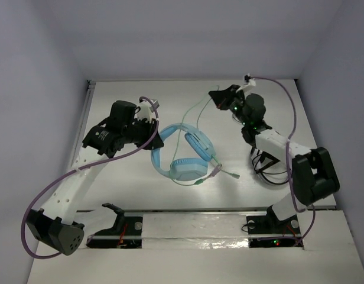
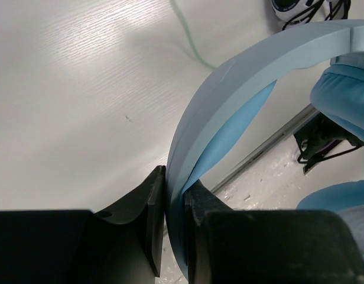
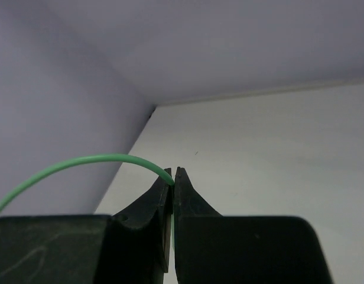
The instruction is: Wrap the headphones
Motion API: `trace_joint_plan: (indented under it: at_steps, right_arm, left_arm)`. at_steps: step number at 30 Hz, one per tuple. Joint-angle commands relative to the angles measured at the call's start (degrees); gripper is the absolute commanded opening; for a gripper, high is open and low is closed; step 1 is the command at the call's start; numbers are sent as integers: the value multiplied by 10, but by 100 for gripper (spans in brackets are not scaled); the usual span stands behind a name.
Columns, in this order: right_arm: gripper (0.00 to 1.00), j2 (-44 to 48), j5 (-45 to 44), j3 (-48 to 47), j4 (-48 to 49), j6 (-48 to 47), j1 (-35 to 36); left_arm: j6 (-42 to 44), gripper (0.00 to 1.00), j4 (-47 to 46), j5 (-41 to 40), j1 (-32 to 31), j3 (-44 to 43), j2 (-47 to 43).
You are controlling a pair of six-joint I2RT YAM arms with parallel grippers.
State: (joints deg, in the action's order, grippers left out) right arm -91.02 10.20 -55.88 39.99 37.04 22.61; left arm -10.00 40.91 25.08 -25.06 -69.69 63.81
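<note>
The light blue headphones (image 1: 185,155) are held up over the middle of the table, ear cups toward the right. My left gripper (image 1: 155,137) is shut on the blue headband (image 2: 229,94) at its left end; the band sits clamped between the fingers in the left wrist view. The thin pale-green cable (image 1: 197,109) runs from the headphones up to my right gripper (image 1: 215,96) at the back. That gripper (image 3: 173,177) is shut on the cable (image 3: 81,163), which arcs off to the left. A cable end with a plug (image 1: 224,173) lies right of the ear cups.
A coiled black cable bundle (image 1: 270,168) lies by the right arm's base. White walls close in the table at the back and both sides. A metal rail (image 1: 194,210) runs along the near edge.
</note>
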Motion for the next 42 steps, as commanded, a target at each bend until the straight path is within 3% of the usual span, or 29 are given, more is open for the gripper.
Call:
trace_joint_plan:
  at_steps: [1,5,12,16,26,32,35,37,40,42]
  right_arm:
    - [0,37,-37,-16,-75,-50,-27]
    - [0,61,-33,-16,-115,-68,-38]
    - [0,33,40,15,-95,-58,-38]
    - [0,33,97,46,-74,-39,-33]
    - [0,19,227,81,-53,-38,56]
    - [6,-33,275,109,44,4,81]
    - [20,-78,293,112,105,34,92]
    - [37,-103,290,114,130,41,92]
    - [53,-140,286,126,170,45,92]
    - [56,-151,278,134,172,44,97]
  left_arm:
    - [-11,0,-33,7,-6,-3,-27]
    - [-11,0,-39,6,-6,-18,-28]
    - [-22,0,-85,58,-6,-33,-26]
    - [-38,0,-114,6,-1,-65,-24]
    - [-70,0,-138,-118,5,-206,38]
    - [-75,0,-159,-186,5,-199,48]
    - [-89,0,-186,-181,5,-172,46]
    - [-92,0,-189,-168,5,-168,46]
    - [-92,0,-181,-159,5,-178,46]
    - [-89,0,-178,-159,5,-192,47]
